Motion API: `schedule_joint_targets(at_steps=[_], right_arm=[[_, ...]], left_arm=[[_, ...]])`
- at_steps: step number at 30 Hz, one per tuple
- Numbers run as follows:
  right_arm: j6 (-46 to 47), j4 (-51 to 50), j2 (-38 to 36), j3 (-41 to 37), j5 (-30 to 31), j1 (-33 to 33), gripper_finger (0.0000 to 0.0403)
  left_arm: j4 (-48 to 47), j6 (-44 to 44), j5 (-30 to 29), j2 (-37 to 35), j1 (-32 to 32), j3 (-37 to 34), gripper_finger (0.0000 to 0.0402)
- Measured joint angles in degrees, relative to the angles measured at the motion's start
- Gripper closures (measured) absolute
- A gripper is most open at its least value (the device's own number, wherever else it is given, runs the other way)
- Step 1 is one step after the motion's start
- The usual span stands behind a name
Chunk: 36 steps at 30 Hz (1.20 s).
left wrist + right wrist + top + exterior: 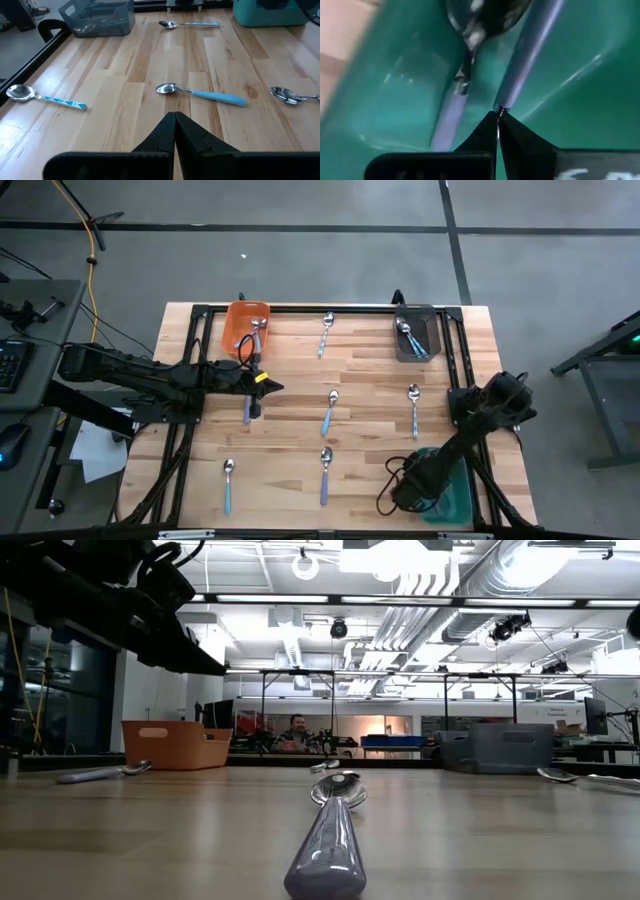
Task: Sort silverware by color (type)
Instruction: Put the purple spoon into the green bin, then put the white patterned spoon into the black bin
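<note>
Several spoons with blue, teal or purple handles lie flat on the wooden table: one [332, 410] at the centre, others [414, 408], [326, 472], [228, 483], [327, 330], and a purple-handled spoon [247, 408] just below my left gripper [272, 386]. My left gripper [175, 116] is shut, empty and above the table, pointing toward the blue-handled spoon [200, 93]. My right gripper [498, 112] reaches down into the green bin [460, 495], shut on a purple-handled spoon. A second purple-handled spoon [447, 117] lies in that bin. My right gripper pinches the metal neck of the purple spoon between its two fingertips. The handle runs straight on from the fingers, down into the green bin. Whether the spoon's far end rests on the bin floor is outside the frame.
An orange bin [247, 328] at the far left and a grey bin [417, 332] at the far right each hold spoons. A black frame [300, 308] borders the table. A person [295, 735] sits in the room beyond. Bare wood lies between the scattered spoons.
</note>
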Motion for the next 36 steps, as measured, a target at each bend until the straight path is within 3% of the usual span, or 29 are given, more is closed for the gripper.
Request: schedule_joint_targets(at_steps=[7, 14, 17, 21, 25, 28, 32, 36], right_arm=[[-2.69, -3.46, -0.02, 0.93, 0.60, -0.66, 0.0403], [-6.64, -19.35, -0.02, 11.22, 9.42, -0.53, 0.0402], [-10.67, -26.61, -0.02, 17.04, 16.81, -0.53, 0.0402], [-22.25, -29.55, -0.20, 23.14, 31.12, -0.78, 0.0403], [-34.96, -22.46, -2.72, 23.17, 44.51, -3.45, 0.0403], [-45.38, -13.06, -5.19, 19.58, 49.26, -6.92, 0.0403], [-59.40, 3.20, -8.51, 11.03, 48.81, -13.52, 0.0403], [-73.55, 23.46, -10.53, 1.05, 44.21, -21.13, 0.0403]], left_arm=[[0.30, -0.02, 0.00, 0.00, 0.00, 0.00, 0.0401], [0.29, -0.04, 0.31, 0.00, -0.28, 0.00, 0.0401], [0.28, -0.02, 0.31, 0.00, -0.91, 0.00, 0.0401], [0.27, 0.00, 0.28, 0.00, -1.66, 0.00, 0.0401], [0.27, 0.04, 0.27, 0.00, -2.14, 0.00, 0.0401], [0.27, 0.02, 0.26, 0.00, -2.38, 0.00, 0.0401], [0.27, 0.09, 0.24, 0.00, -2.58, 0.00, 0.0401], [0.27, 0.07, 0.24, 0.00, -2.58, 0.00, 0.0401]])
